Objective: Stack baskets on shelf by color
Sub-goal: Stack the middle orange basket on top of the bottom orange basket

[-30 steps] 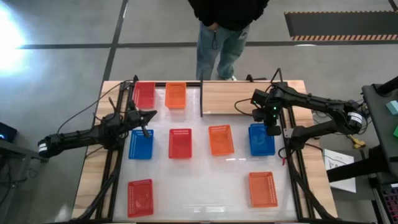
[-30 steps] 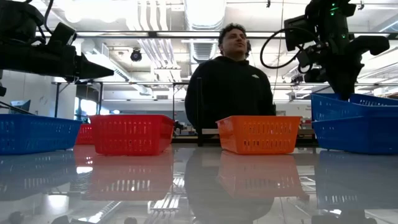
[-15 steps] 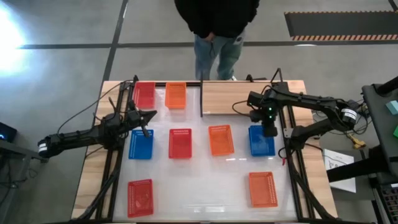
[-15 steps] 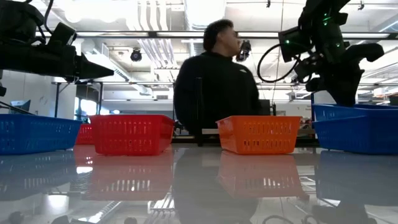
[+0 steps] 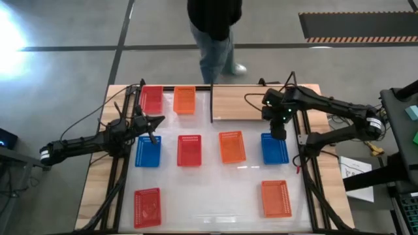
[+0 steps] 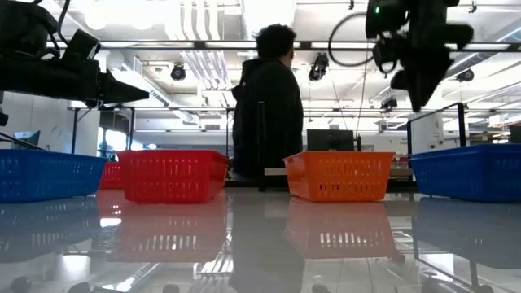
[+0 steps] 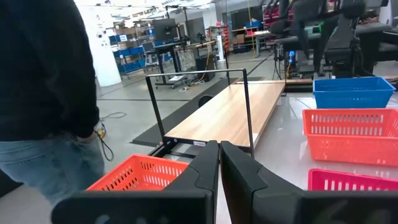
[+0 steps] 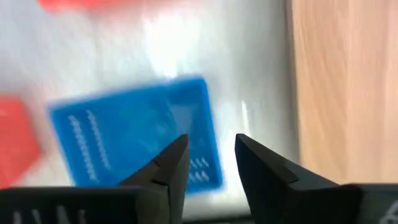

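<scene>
Your right arm reaches in from the right edge, elbow bent, wrist turned down. Right gripper (image 5: 277, 128) hangs raised above the table's far right part, pointing straight down, fingers (image 8: 163, 167) parted with nothing between them. Your left arm stretches low from the left edge toward the far left part. Left gripper (image 5: 157, 120) points level, fingers (image 7: 200, 169) pressed together, holding nothing.

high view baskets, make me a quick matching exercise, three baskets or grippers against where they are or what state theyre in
1. right gripper
2. left gripper
3. red basket

a. jaws shut, above a blue basket
b. far left end, beside an orange basket
c. jaws open, over another blue basket's far edge

Pairs: 1-c, 2-a, 3-b
</scene>
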You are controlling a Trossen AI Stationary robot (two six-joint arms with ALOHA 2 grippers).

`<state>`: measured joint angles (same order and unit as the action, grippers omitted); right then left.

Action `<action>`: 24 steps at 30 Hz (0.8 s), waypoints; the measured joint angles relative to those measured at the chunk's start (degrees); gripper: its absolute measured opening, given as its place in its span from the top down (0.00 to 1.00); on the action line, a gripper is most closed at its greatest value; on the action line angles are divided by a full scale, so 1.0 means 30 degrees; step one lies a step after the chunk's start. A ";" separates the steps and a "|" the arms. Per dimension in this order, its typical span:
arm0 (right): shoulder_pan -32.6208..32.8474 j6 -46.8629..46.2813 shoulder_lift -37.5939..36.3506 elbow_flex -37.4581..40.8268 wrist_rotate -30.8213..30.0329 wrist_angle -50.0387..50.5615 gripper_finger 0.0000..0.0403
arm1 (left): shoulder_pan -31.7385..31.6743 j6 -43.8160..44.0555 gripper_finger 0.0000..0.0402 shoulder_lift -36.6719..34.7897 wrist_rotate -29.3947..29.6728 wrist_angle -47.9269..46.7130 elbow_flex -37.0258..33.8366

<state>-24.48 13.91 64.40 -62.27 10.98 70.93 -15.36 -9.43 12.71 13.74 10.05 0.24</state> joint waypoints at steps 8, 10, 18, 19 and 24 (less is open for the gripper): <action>0.3363 -0.4776 -0.1155 0.2397 0.3181 -0.7449 0.90 | -0.0004 0.0000 1.00 0.0000 0.0003 0.0000 0.0004; 0.4525 -0.4810 -0.1769 0.3418 0.2439 -1.0728 0.95 | 0.0003 0.0000 1.00 0.0000 0.0001 0.0004 0.0004; 0.8038 -0.4862 -0.2647 0.8600 -0.1185 -2.4384 0.97 | 0.0000 -0.0006 1.00 -0.0004 0.0000 0.0004 0.0004; 0.8347 -0.4729 -0.2498 0.9162 -0.1355 -2.6014 0.97 | -0.0004 0.0000 1.00 -0.0007 0.0003 0.0004 0.0004; 0.9298 -0.4895 -0.1404 1.0645 -0.1194 -3.0788 0.97 | -0.0004 -0.0001 1.00 0.0007 0.0004 0.0001 0.0004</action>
<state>3.41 -0.77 60.19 -30.33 7.40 -21.43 -15.38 -9.43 12.73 13.75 10.06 0.25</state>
